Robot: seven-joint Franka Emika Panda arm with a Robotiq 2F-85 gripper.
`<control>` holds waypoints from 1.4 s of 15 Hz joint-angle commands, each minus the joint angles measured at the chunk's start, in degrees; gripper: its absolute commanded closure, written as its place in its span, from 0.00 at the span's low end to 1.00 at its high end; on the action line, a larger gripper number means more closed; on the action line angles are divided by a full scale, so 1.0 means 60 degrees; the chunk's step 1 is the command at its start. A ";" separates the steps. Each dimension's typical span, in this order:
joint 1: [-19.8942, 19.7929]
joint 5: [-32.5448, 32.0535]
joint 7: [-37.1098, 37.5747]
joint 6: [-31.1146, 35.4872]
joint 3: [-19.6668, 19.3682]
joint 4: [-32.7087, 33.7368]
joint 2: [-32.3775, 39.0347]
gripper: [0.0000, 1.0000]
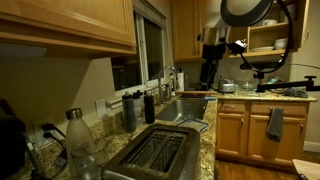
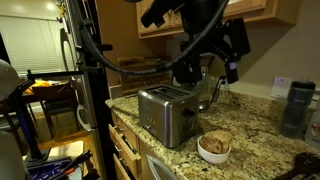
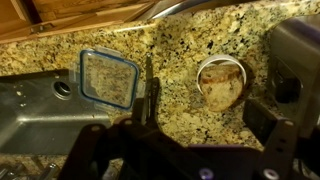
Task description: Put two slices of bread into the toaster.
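Tool (image 3: 178, 142) high over counter (image 3: 180, 55), fingers (image 3: 264, 128) apart; bread slices (image 3: 222, 88) in bowl (image 3: 203, 72) near edge

Tan bread slices (image 2: 214, 144) lie beside the silver toaster (image 2: 167, 116)

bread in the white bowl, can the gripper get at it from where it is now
Probably yes: the bread lies uncovered in the white bowl beside the toaster, and the gripper hangs over the counter, jaws open, nothing in between.
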 commanded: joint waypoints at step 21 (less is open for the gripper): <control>-0.0072 -0.0481 0.7848 0.0035 0.0826 0.2470 0.3575 0.00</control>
